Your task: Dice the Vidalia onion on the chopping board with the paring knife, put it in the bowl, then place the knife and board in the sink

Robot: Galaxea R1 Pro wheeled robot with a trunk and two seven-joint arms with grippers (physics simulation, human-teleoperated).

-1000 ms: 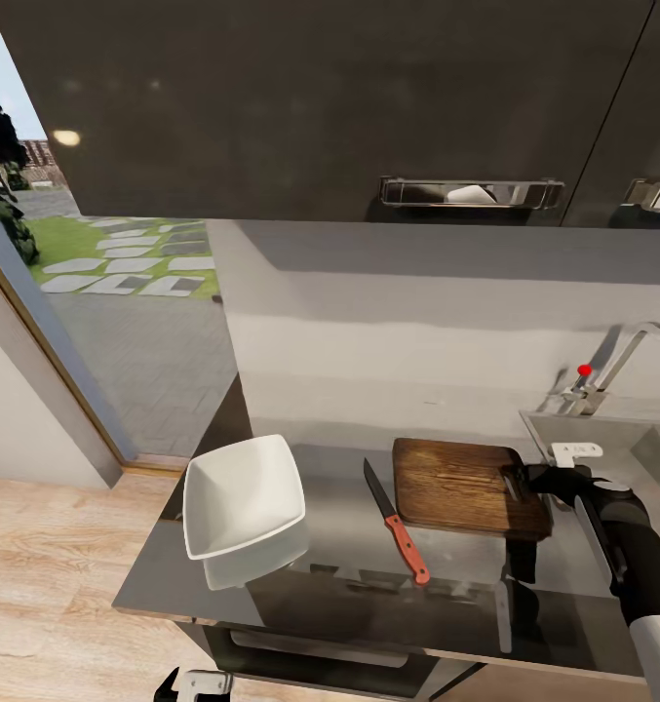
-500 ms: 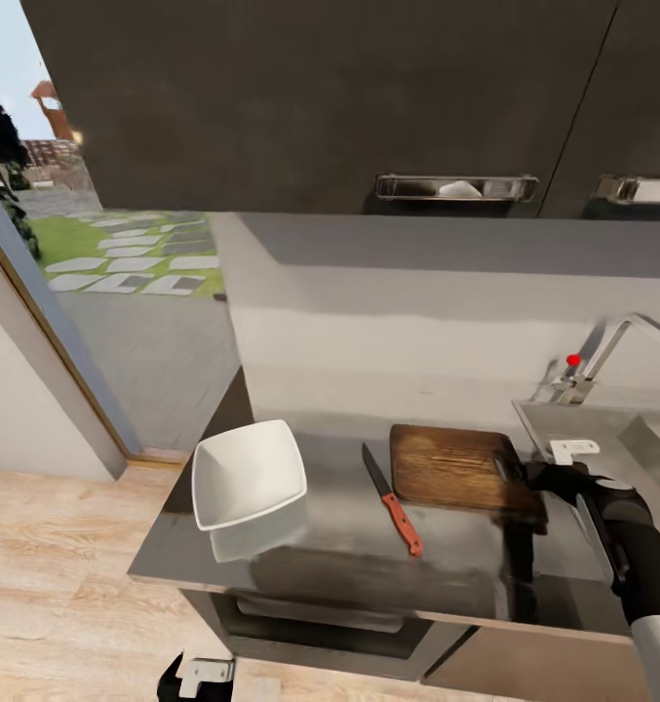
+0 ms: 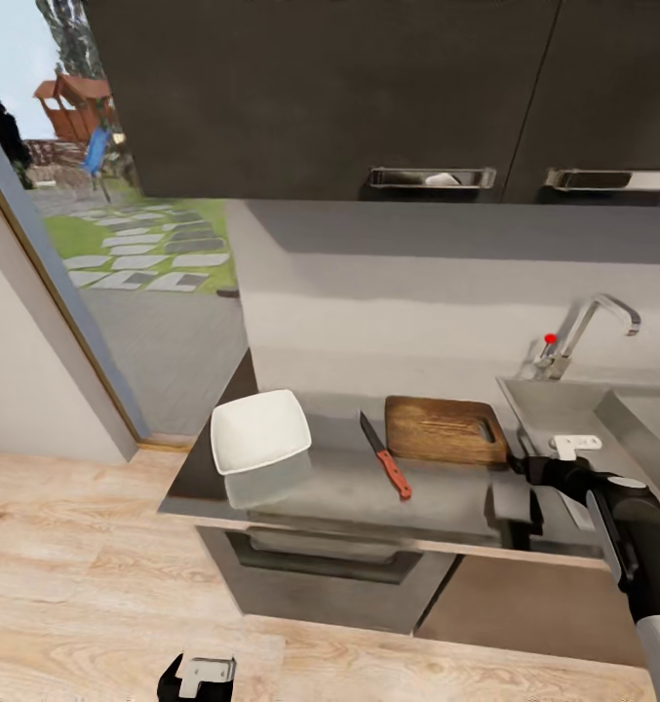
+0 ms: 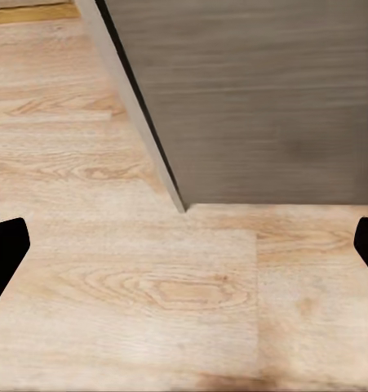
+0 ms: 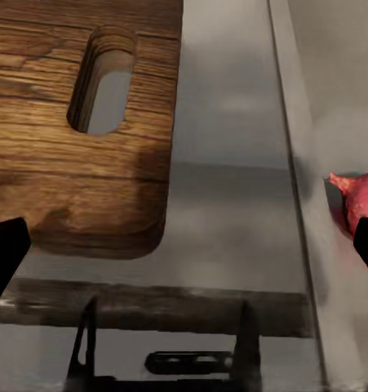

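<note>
The right gripper (image 3: 521, 466) hovers open and empty at 3 o'clock of the chopping board (image 3: 443, 430). The paring knife (image 3: 386, 455) lies at 9 o'clock of it, the bowl (image 3: 261, 430) farther. The Vidalia onion (image 5: 361, 200) rests in the sink (image 3: 563, 409). The left gripper (image 4: 184, 245) is open above the wooden floor (image 4: 135, 286).

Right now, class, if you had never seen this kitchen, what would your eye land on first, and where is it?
The brown chopping board lies on the grey countertop beside the sink, with the red-handled paring knife just apart on its bowl side. The white bowl sits near the counter's end by the open doorway. In the right wrist view, a pinkish-red Vidalia onion peeks from the sink.
</note>
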